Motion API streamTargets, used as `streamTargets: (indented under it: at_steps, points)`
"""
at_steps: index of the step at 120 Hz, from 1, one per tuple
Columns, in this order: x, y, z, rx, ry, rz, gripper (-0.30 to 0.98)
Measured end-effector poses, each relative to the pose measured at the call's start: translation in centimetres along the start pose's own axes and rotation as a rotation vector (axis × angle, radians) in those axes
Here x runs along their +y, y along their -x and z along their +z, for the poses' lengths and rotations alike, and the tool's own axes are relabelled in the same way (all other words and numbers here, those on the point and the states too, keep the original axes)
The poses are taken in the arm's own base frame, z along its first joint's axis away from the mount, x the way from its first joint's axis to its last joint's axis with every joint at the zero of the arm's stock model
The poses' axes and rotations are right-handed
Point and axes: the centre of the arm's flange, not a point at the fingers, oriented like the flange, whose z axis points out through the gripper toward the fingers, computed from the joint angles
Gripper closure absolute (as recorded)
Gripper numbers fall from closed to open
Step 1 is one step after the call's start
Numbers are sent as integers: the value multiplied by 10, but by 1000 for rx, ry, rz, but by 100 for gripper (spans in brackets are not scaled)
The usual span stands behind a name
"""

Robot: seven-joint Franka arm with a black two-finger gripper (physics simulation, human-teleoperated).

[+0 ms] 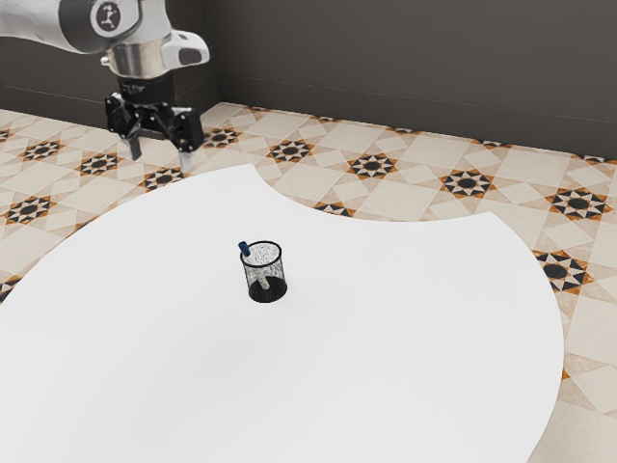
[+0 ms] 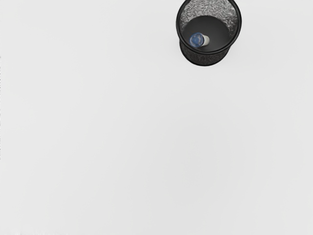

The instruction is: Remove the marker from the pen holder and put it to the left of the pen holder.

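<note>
In the exterior view, your black two-finger hand [image 1: 161,155] hangs with its fingers spread, between ten and eleven o'clock from the round black mesh pen holder [image 1: 280,274] on the white, curved-edged worktop [image 1: 386,338]. The blue-capped white marker [image 1: 245,249] leans inside the holder, cap above the rim near ten o'clock.

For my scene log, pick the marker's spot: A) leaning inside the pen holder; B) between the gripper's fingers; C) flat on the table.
A: the marker leans inside the mesh pen holder, its blue end sticking up past the rim.
</note>
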Motion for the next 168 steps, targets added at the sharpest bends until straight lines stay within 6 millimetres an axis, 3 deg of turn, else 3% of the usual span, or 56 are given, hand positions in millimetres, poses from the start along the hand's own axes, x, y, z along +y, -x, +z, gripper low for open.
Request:
streamTargets:
  at_steps: [29,37,44,60,68,75,83,90,92,94,100,103,106,109,123,145,168]
  points:
    - [20,3,3,12,-1,1,0]
    - [22,2,27,-28,-6,-2,0]
    - [13,2,76,-88,-9,-28,0]
    - [-48,11,192,-194,31,-211,0]
    - [-88,17,232,-205,57,-331,0]
    - [-126,20,245,-182,73,-456,0]
    - [-175,17,239,-121,86,-616,0]
    - [-213,-11,227,-55,100,-732,0]
    - [-207,-26,224,-38,104,-732,0]
    - [-185,-43,220,-22,109,-703,0]
    - [-66,-84,203,18,127,-543,0]
    - [-22,-91,197,30,136,-492,0]
    - [4,-95,194,37,142,-470,1]
    - [18,-96,193,39,146,-466,1]
    - [31,-94,204,20,145,-522,0]
    - [37,-104,251,-23,112,-589,0]
    - [26,-117,250,42,63,-578,0]
